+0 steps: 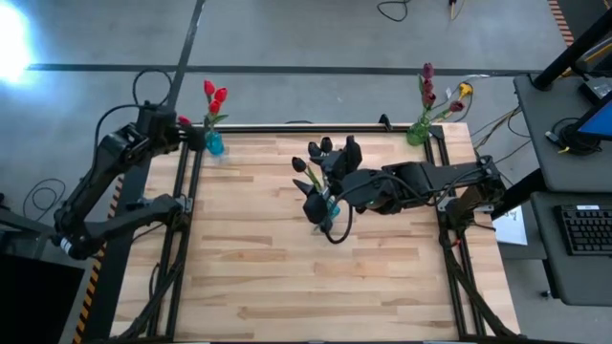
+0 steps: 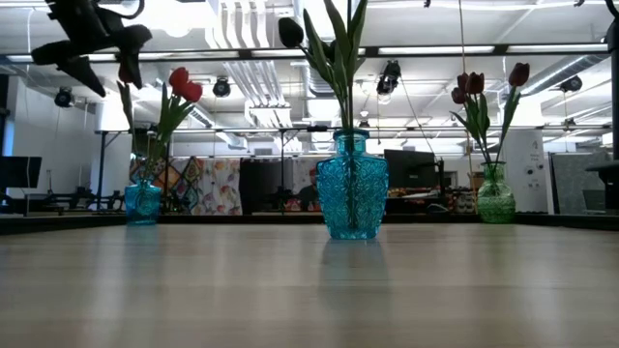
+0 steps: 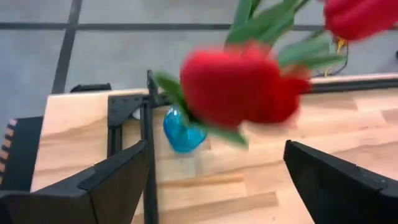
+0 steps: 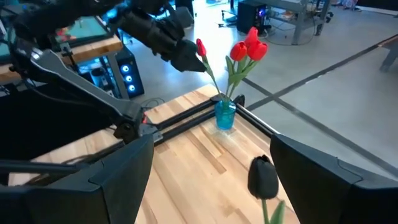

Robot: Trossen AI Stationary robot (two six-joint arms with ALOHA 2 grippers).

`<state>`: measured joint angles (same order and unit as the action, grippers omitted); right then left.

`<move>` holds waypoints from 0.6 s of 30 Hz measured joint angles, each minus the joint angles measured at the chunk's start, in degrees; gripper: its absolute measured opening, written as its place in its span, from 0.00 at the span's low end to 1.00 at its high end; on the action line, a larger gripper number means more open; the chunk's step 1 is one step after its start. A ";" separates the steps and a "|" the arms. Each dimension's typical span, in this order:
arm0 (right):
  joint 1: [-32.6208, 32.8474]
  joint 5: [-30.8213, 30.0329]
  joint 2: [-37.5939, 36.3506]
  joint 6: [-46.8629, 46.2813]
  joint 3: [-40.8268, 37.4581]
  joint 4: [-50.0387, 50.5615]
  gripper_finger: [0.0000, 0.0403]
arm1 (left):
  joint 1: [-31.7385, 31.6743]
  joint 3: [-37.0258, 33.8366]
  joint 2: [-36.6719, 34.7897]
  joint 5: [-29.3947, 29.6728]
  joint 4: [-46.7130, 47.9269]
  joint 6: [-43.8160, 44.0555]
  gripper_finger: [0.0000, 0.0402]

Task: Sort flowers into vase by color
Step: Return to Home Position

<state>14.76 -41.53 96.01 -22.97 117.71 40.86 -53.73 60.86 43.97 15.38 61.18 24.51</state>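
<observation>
Red flowers [image 1: 215,96] stand in the left blue vase [image 1: 213,144] at the far left corner of the tabletop [image 1: 258,272]. The corner position keeps this colour well apart from the others.

The left pincer [image 1: 196,137] hangs just beside those stems, above the vase. Its fingers [image 3: 118,180] are spread wide with nothing between them. My judgement is that the delivery at this vase is finished and the arm must now back away to its rest pose. The heads lie close ahead of the fingers, so a careless retreat could snag a leaf and tip the vase.

Black flowers [image 2: 290,32] stand in the centre blue vase [image 2: 351,198], upright, near the middle of the tabletop. The right pincer [image 4: 211,143] is reached in over this vase. Its fingers are parted and hold nothing, and one black head sits low ahead of them. It too needs a clean lift away from the stems.

Maroon flowers [image 2: 469,87] stand in the green vase [image 2: 496,198] at the far right corner, well apart from both arms. A small yellow item [image 1: 464,91] shows beside them in the high view. It may be another flower head, but that cannot be confirmed.

No stem shows lying loose on the tabletop. Sorting therefore appears complete, one colour to each vase.
</observation>
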 joint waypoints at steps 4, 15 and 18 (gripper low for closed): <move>0.17 -0.01 0.00 -0.41 0.00 3.19 0.78 | 0.84 -0.43 -1.68 3.36 4.07 2.55 0.89; 4.26 -0.01 0.00 -3.70 0.00 9.90 0.73 | 6.41 -7.42 -10.42 -9.30 5.33 8.81 0.88; 5.85 0.14 -0.02 0.05 0.00 11.53 0.72 | 11.54 -10.80 -15.22 -10.46 4.72 14.20 0.88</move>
<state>20.61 -41.39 95.99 -22.92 117.71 52.39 -42.20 50.06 28.75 4.93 65.90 38.71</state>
